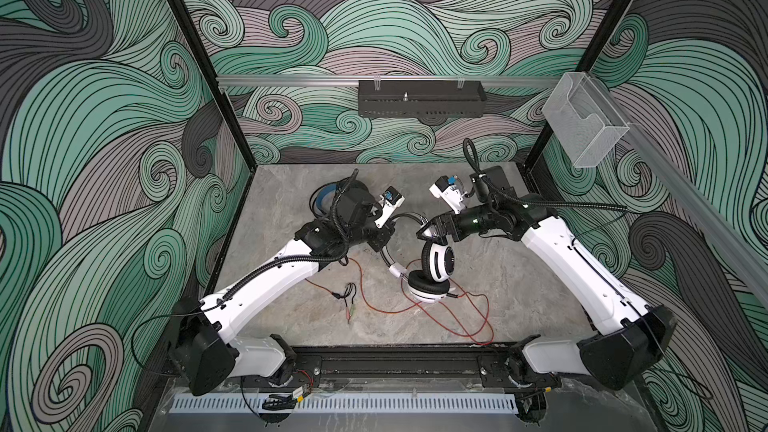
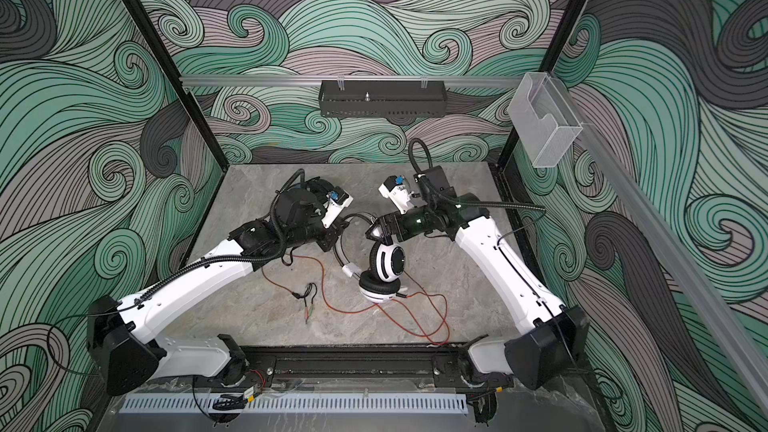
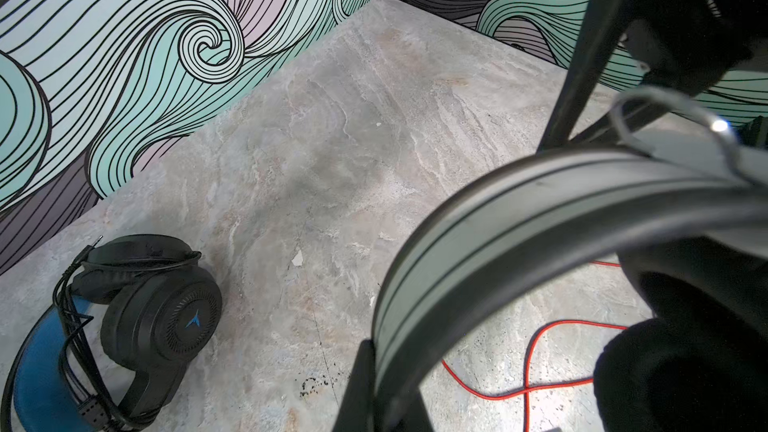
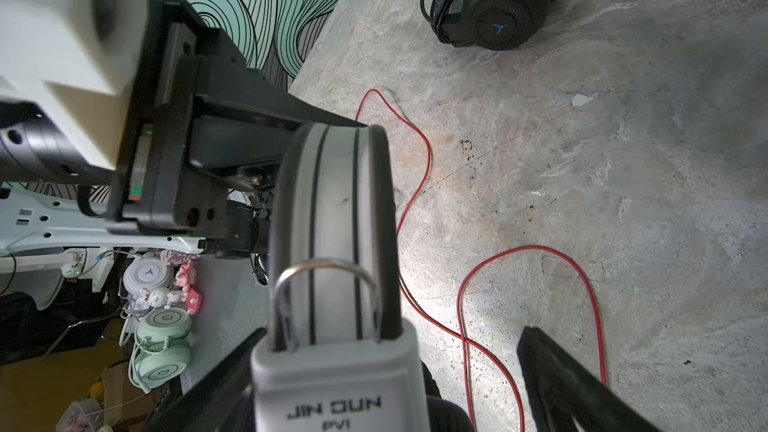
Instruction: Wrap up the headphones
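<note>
The white headphones (image 1: 440, 261) with black cushions hang over mid-table in both top views, one ear cup (image 2: 380, 288) flat and the other on edge. My left gripper (image 3: 382, 392) is shut on their white-and-black headband (image 3: 540, 209). My right gripper (image 4: 386, 384) is open and straddles the headband's white slider housing (image 4: 336, 376) without pinching it. Their red cable (image 1: 469, 317) sprawls loose toward the front edge. The black headphones (image 3: 162, 317), blue-lined with their cable bundled round them, sit at the back left, mostly hidden under my left arm in a top view (image 1: 324, 199).
The cable's black plug end (image 1: 347, 297) lies on the marble table left of centre. A black tray (image 1: 422, 97) hangs on the back rail and a silver-grey mesh box (image 1: 582, 118) on the right rail. Patterned walls close in three sides.
</note>
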`<state>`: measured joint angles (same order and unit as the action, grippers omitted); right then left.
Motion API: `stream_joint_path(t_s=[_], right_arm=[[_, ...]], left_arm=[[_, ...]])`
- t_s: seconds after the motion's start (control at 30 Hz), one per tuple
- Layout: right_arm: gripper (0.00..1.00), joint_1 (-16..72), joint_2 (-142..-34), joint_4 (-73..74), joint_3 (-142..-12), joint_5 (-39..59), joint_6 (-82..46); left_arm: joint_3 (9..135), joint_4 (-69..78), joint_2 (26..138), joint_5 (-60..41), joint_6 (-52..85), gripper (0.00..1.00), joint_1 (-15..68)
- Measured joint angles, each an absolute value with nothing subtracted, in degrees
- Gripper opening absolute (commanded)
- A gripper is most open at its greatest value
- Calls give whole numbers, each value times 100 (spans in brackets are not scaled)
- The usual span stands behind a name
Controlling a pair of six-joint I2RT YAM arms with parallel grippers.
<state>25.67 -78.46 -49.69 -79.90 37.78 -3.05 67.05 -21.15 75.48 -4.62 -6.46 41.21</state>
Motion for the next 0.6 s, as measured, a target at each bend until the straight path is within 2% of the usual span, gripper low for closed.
stream_joint_path(t_s=[0.2,0.4,0.6], right_arm=[[69,2569,-7848,-4777,-7955,3959,-370],[49,2576,-7881,-4646,-7898,4206,-489],[38,2574,-7881,-4615,-7872,4348,-497]], left_arm=[[6705,-2189,7544,-460,-646,0,4132],[6726,-2250,7540,-447,-648,0,4178],[6740,-2287,7542,-445,-646,0,4182]])
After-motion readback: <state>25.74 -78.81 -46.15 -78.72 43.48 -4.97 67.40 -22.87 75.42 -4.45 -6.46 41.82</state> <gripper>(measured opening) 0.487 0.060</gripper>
